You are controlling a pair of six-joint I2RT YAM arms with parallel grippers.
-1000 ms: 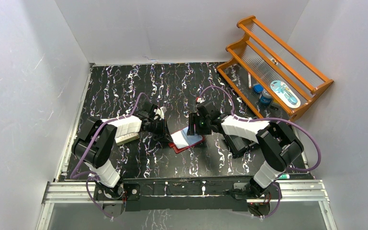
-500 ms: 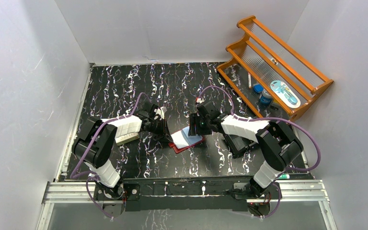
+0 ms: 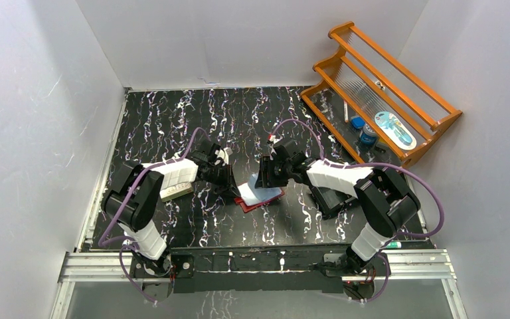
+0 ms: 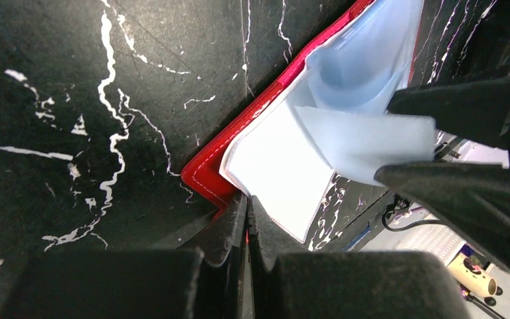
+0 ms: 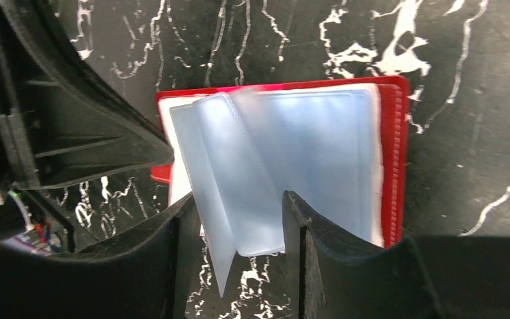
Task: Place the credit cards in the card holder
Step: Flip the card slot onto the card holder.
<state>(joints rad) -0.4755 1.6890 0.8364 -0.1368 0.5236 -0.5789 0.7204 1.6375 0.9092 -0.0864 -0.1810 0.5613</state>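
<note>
The dark red card holder (image 3: 257,197) lies open on the table, its clear pale bluish pockets fanned up. My left gripper (image 3: 232,189) is shut on the edge of its red cover (image 4: 216,169), with a red sliver between the fingers (image 4: 229,232). My right gripper (image 3: 264,178) is open over the holder. Its jaws stand apart on either side of lifted pocket leaves (image 5: 265,166). The red cover (image 5: 393,166) shows at the right of the right wrist view. No credit card shows clearly in any view.
A black open box (image 3: 330,199) sits under my right arm. A pale flat block (image 3: 176,192) lies under my left arm. A wooden rack (image 3: 388,90) with small items stands at the back right. White walls enclose the table.
My right gripper has shifted slightly left over the holder and the pocket leaves have lifted a little. The left gripper has kept its hold and not moved.
</note>
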